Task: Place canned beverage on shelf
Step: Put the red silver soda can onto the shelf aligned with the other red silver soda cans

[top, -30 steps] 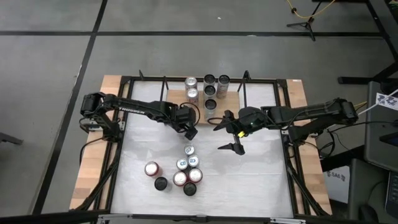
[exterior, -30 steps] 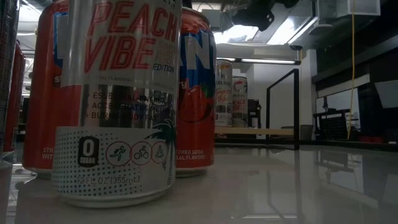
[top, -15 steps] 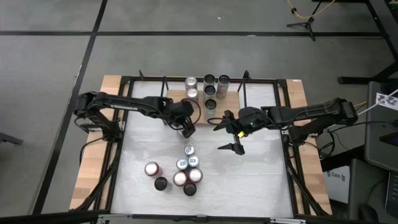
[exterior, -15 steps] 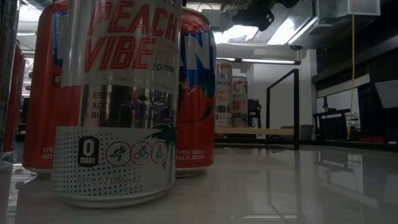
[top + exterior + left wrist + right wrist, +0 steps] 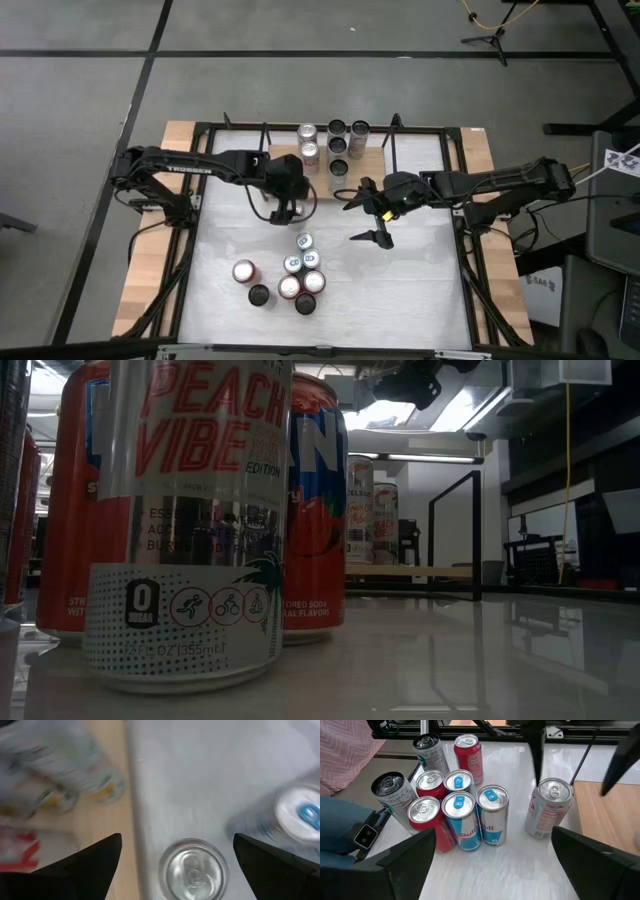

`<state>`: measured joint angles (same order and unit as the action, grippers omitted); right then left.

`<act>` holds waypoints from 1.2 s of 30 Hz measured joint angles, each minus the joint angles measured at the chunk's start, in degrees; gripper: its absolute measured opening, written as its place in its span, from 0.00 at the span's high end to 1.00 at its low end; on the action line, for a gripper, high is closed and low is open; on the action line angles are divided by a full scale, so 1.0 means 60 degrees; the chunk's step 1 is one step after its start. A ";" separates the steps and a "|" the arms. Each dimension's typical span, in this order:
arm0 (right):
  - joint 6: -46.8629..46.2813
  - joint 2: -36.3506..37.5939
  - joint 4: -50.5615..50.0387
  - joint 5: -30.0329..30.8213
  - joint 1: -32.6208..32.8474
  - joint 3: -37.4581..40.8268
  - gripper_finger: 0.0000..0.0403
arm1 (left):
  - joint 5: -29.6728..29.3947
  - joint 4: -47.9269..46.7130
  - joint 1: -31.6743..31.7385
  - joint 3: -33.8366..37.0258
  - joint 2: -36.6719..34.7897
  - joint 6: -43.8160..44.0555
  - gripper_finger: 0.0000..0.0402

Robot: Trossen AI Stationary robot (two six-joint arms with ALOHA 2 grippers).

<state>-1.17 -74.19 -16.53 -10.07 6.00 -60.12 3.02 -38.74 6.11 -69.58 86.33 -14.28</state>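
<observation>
High view showed the left end effector [image 5: 283, 212] with fingers spread and empty, hanging over the white worktop [image 5: 420, 290] just in front of the small light-wood shelf with black rod uprights [image 5: 283, 152]. Six cans stood on the shelf. A silver-topped canned beverage [image 5: 304, 241] stood alone just beyond it, at the head of a cluster of upright cans [image 5: 290, 283]. The right end effector [image 5: 366, 216] waited, fingers wide apart and empty, near the shelf's right end. Left wrist view was blurred; can labels there could not be read. Open worktop lay right of the cluster.
</observation>
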 joint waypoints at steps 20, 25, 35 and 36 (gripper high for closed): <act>-0.0004 0.0000 0.0003 0.0001 0.0000 0.0000 0.03 | 0.0446 -0.1039 0.0000 0.0007 0.0190 -0.1584 0.07; -0.0001 0.0000 0.0001 0.0001 0.0000 0.0000 0.03 | 0.0445 -0.1160 0.0000 0.0011 0.0432 -0.1635 0.07; -0.0004 0.0004 0.0008 0.0001 0.0000 0.0000 0.03 | 0.0438 -0.1186 0.0000 0.0011 0.0881 -0.1650 0.07; -0.0004 0.0004 0.0007 0.0001 0.0000 0.0000 0.03 | 0.0438 -0.1188 -0.0004 0.0011 0.0881 -0.1646 0.07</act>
<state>-1.19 -74.17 -16.49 -10.07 6.00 -60.12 5.65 -45.87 6.09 -69.52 91.61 -24.16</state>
